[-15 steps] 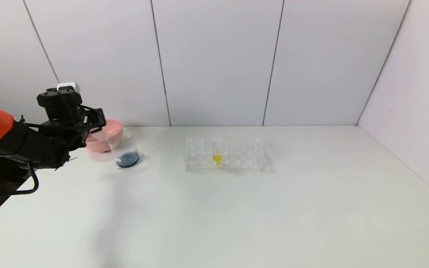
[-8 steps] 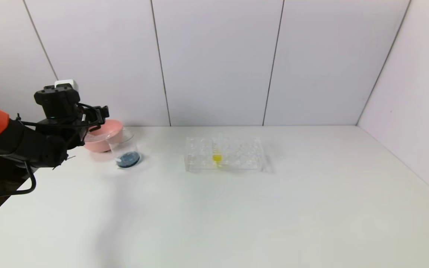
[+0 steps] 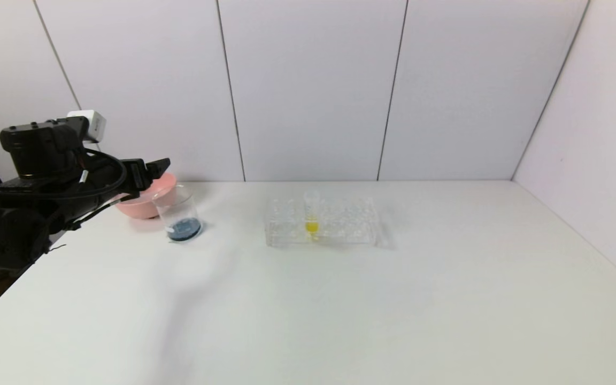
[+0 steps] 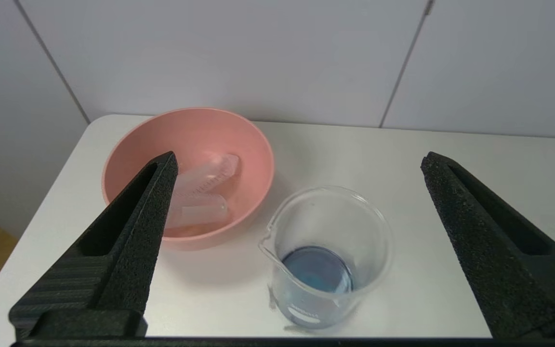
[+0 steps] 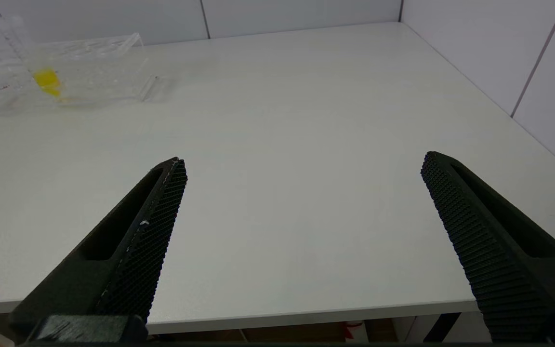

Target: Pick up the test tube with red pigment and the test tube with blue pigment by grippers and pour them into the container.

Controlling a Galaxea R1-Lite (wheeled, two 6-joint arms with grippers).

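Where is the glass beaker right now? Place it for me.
In the head view the beaker stands on the table's far left, just right of the pink bowl, left of the tube rack, with the open left pincer before it.

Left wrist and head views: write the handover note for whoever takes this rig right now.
Left gripper: open, empty, near the pink bowl and beaker.
Right gripper: open, empty, low at the table's near edge, out of the head view.
Beaker holds dark blue liquid.
Two clear tubes lie in the bowl, seemingly empty.
The rack holds only the yellow-liquid tube.
Done: both pours, apparently.
Left: nothing obvious; park the left arm.
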